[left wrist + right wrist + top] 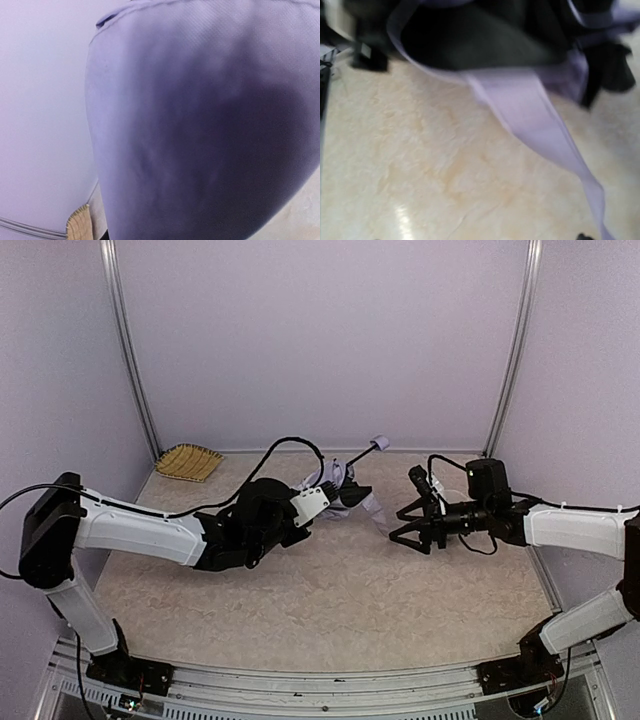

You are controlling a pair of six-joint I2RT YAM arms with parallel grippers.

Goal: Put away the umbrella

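The umbrella [333, 481] is held up over the table by my left gripper, lavender fabric bunched. Its thin black shaft runs up right to the small lavender handle [380, 443]. A fabric strap [372, 505] trails toward the right. My left gripper [348, 495] is at the bunched fabric and looks shut on it. Lavender fabric [200, 125] fills the left wrist view and hides the fingers. My right gripper [405, 510] is open wide just right of the strap and holds nothing. The right wrist view shows the strap [545, 135] and the black underside [480, 35], blurred.
A woven straw tray [188, 461] lies at the back left corner; its edge shows in the left wrist view [77, 226]. Pale walls and metal posts close in the table on three sides. Bare marble-patterned tabletop [330, 590] lies in front of the arms.
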